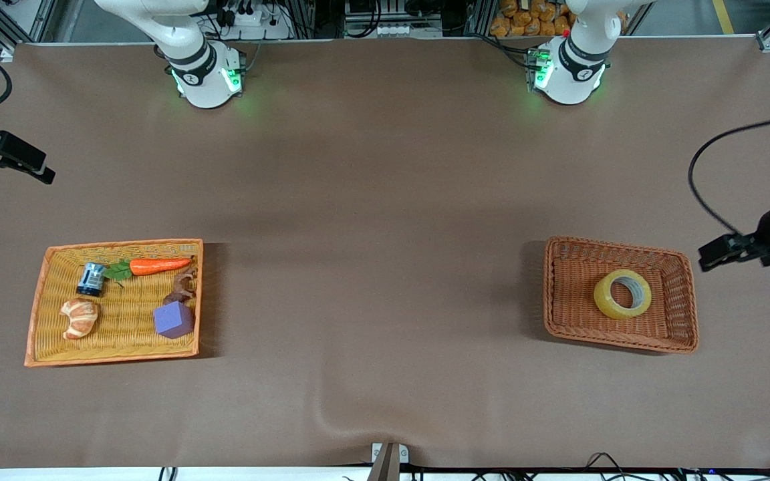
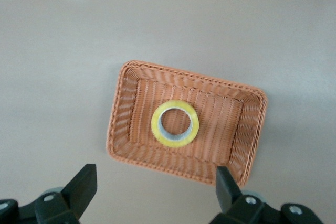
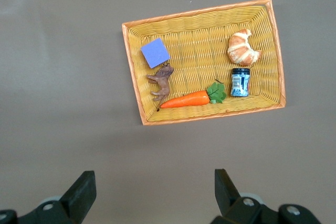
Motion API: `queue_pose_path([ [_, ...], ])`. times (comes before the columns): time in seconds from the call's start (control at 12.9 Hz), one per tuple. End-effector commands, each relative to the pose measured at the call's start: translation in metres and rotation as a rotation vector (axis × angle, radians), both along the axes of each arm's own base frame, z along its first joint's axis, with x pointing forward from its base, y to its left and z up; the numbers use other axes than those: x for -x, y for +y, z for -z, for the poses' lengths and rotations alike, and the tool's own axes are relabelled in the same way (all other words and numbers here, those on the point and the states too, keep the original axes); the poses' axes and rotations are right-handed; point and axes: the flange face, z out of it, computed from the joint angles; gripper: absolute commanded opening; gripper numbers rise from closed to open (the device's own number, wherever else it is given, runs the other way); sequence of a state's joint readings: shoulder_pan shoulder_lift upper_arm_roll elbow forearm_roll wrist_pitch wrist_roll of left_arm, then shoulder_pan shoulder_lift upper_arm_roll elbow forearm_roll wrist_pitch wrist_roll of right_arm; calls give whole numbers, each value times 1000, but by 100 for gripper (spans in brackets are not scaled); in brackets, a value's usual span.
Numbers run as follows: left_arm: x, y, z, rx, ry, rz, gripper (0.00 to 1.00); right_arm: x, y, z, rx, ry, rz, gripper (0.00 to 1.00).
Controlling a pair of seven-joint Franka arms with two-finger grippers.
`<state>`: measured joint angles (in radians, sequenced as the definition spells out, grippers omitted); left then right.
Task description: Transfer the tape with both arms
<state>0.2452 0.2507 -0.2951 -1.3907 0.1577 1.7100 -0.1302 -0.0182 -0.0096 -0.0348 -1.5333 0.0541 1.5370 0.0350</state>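
Observation:
The tape (image 1: 622, 294), a translucent yellowish ring with a grey core, lies flat in the brown wicker basket (image 1: 557, 300) at the left arm's end of the table. It also shows in the left wrist view (image 2: 175, 123), in the basket (image 2: 119, 129). My left gripper (image 1: 712, 256) hangs open and empty high over the table beside that basket, off its end; its fingers (image 2: 84, 184) are spread wide. My right gripper (image 1: 41, 170) hangs open and empty high over the right arm's end of the table; its fingers (image 3: 81, 190) are spread wide.
An orange-yellow wicker tray (image 1: 41, 300) at the right arm's end holds a purple cube (image 1: 173, 319), a croissant (image 1: 79, 317), a small jar (image 1: 91, 278), a toy carrot (image 1: 158, 265) and a brown toy animal (image 1: 183, 287). The tray also shows in the right wrist view (image 3: 134, 77).

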Motion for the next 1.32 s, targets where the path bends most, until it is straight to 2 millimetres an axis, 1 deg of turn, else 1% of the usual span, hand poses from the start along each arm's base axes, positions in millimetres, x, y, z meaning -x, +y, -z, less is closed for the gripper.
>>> queue_pose_path([
  [0.0,33,-16,-45,10,-9,-1,100,-1,-1,-3,-1,4,-1,100],
  [0.08,46,-26,-54,31,-15,4,100,-3,0,-1,2,3,-5,100],
  [0.16,56,-28,-52,32,-1,12,100,-3,1,-1,19,2,-9,100],
  [0.23,72,-28,-54,16,7,46,100,-3,3,-1,34,3,-16,100],
  [0.31,79,-22,-52,15,16,43,100,-3,9,-1,37,4,-28,100],
  [0.39,84,-13,-51,47,19,22,100,-2,9,-1,40,6,-28,100],
  [0.47,88,-8,-46,68,31,12,100,-2,9,-2,40,4,-30,100],
  [0.62,87,-7,-48,58,31,23,100,-1,4,-1,50,8,-125,100],
  [0.7,88,-7,-53,65,24,15,100,-1,-1,-1,49,7,-147,100],
  [0.78,89,-5,-57,63,24,12,100,-1,-5,-1,49,7,-143,100],
  [0.85,88,-13,-60,53,35,25,100,-1,-3,-1,48,7,-141,100],
  [0.93,89,-17,-59,46,55,32,100,-1,-2,-1,48,7,-141,100],
  [1.17,92,-20,-60,58,74,37,100,-1,-4,-1,49,7,-138,100],
  [1.24,93,-22,-62,59,69,40,100,-1,-4,-1,49,7,-138,100],
])
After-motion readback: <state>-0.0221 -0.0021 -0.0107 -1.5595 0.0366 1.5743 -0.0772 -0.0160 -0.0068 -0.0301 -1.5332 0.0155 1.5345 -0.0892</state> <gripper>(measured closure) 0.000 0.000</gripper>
